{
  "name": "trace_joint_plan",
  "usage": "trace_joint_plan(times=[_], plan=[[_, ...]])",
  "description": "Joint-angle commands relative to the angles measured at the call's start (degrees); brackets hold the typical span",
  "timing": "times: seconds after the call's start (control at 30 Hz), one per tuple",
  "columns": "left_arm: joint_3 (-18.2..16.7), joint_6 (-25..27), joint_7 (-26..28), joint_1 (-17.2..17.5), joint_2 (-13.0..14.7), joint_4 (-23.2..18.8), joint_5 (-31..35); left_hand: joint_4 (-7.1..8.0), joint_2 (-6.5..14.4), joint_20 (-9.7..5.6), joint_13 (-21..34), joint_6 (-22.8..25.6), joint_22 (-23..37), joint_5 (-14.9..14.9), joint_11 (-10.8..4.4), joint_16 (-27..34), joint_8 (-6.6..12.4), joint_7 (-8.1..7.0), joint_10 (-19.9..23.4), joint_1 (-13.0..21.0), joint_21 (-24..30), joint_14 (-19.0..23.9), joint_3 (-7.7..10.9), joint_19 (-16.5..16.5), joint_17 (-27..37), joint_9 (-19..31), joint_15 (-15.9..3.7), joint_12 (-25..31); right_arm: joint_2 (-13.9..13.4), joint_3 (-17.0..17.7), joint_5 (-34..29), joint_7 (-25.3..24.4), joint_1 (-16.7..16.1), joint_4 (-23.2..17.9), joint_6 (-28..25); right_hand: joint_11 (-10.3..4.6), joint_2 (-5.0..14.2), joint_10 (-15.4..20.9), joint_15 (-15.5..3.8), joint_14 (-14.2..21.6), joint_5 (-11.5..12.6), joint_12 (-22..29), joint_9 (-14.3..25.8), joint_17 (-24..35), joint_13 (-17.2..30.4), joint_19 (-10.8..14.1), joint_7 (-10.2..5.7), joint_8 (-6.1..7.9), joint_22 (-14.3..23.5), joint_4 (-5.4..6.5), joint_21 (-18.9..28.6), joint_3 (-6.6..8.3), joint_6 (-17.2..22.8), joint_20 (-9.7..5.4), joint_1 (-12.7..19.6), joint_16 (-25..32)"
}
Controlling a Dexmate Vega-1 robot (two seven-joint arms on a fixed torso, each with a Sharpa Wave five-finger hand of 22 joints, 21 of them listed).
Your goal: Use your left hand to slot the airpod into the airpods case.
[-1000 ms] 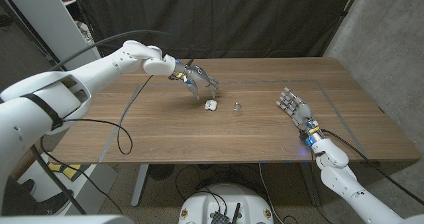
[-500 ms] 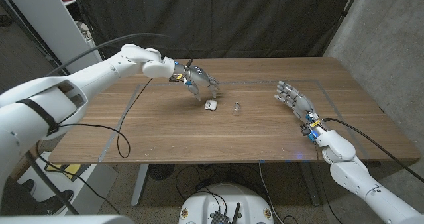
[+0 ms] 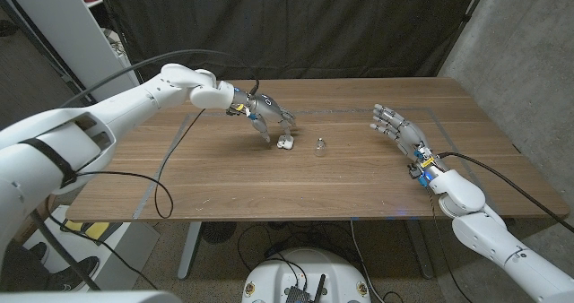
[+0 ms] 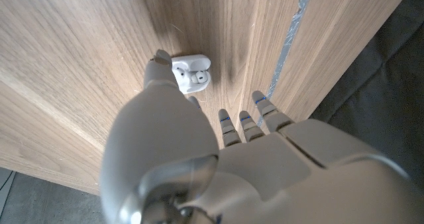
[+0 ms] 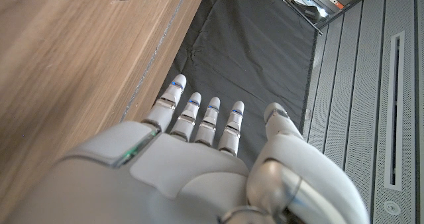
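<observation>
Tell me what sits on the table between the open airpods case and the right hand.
In the head view, a single small clear object lies just beside the airpods case; from there to the right hand the wooden table is bare.

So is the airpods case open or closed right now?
Open: in the left wrist view the airpods case shows its lid back and inner slots exposed, beside the left hand.

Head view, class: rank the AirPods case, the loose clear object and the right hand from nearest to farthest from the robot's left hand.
1. AirPods case: open, right at the fingertips of the left hand.
2. Clear object: loose on the table, just past the case.
3. Right hand: far across, near the table's right side.
</observation>
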Motion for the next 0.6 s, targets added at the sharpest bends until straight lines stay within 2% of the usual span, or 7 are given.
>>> trace_joint_plan(times=[0.03,0.6], plan=[[1.1,-0.6,5.4,-0.3,-1.2,2.8,2.8,-0.12,-0.3,0.5,0.1,0.5,0.2,-0.4,-0.4,0.3,0.27,-0.08,0.4,0.3,0.3,0.6,-0.31,0.1,0.1,0.2,-2.74,0.5,-0.7,-0.1,-0.8,-2.3,-1.5,-2.4,-0.1,0.34,-0.29,0.3,-5.65,-0.3,0.0,0.0,0.1,0.1,0.2,-0.1,0.41,-0.24,0.2,0.03,0.3,-0.23,0.3,-0.07,-0.1,-0.1],[3.5,0.4,8.7,-1.7,-2.2,4.8,3.7,-0.19,0.0,0.62,0.1,0.5,0.2,-0.4,-0.46,0.4,0.3,-0.08,0.6,0.8,0.4,1.1,-0.43,0.1,0.1,0.5,-3.01,0.6,-1.8,0.4,-0.5,-3.1,-3.1,-4.6,-1.0,0.16,-0.3,0.3,-5.72,-0.3,0.1,0.0,0.1,0.1,0.2,-0.3,0.44,-0.24,0.2,0.06,0.3,-0.39,0.5,-0.11,-0.2,-0.1]])
